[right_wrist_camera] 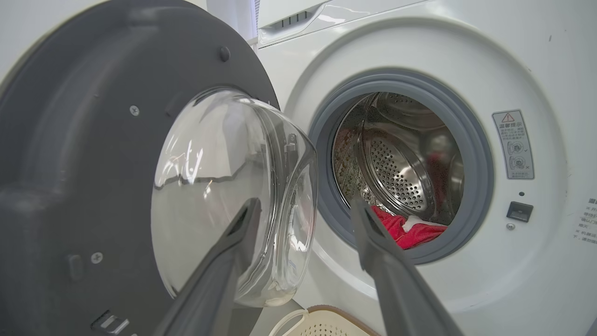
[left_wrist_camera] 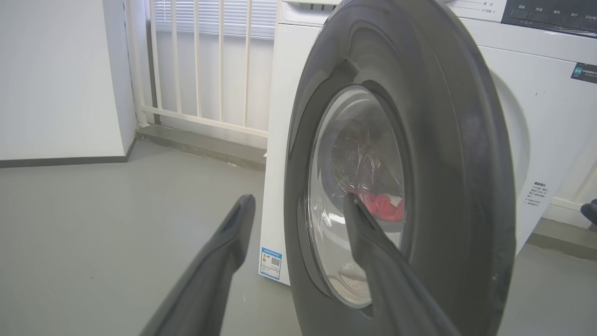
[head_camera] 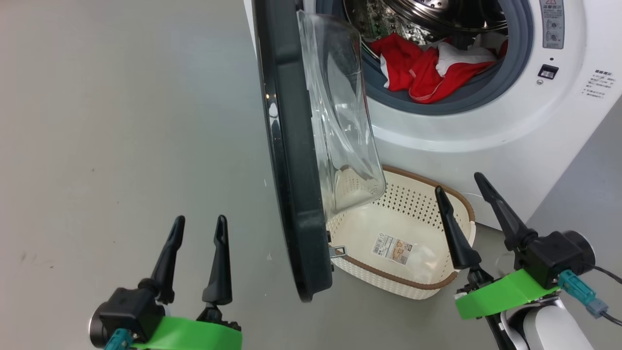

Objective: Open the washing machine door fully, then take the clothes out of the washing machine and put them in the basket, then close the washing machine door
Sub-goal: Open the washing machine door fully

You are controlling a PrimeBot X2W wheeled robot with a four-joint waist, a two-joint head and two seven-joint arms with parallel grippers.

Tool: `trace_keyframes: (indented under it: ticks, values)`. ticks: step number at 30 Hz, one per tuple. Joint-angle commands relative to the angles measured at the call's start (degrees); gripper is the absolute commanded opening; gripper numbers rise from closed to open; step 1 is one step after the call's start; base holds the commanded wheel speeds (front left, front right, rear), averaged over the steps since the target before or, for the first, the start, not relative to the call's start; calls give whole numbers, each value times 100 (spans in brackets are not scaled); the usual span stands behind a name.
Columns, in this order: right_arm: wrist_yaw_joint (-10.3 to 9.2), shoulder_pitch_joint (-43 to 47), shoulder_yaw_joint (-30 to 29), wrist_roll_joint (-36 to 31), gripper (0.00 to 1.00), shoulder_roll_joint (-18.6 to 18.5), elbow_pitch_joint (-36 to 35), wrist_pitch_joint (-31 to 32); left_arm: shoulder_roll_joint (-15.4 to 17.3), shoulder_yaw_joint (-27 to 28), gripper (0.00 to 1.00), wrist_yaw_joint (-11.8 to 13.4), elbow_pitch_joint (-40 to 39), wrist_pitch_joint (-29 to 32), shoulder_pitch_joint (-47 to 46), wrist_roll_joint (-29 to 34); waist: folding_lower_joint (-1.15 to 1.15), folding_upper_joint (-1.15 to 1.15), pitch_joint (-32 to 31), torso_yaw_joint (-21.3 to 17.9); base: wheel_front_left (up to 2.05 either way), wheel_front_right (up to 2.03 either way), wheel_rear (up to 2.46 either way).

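Head view: door (head_camera: 291,170) half swung over basket (head_camera: 359,233), clothes (head_camera: 423,73) in washing machine (head_camera: 437,141), left tool (head_camera: 201,218) and right tool (head_camera: 458,182) spread, empty; opening step unfinished, next likely pushing door wider.

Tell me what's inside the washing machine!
Red and white clothes lie at the bottom of the shiny steel drum inside the washing machine. Anything beneath that heap is covered by it, so I cannot tell if more is hiding there.
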Motion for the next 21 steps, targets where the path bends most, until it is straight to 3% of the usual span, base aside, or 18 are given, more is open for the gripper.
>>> trace_keyframes:
  ticks: [1, 21]
  values:
    - [36, -32, 153, 79, 100, 31, -123, -54, 63, 237, 100, 29, -110, -68, -58, 91, 0, 0, 6, -12, 0, 0, 0]
    - [36, 431, 252, 248, 100, 32, -82, -170, -80, 371, 100, 48, -32, -115, 42, 202, 0, 0, 70, -132, 0, 0, 0]
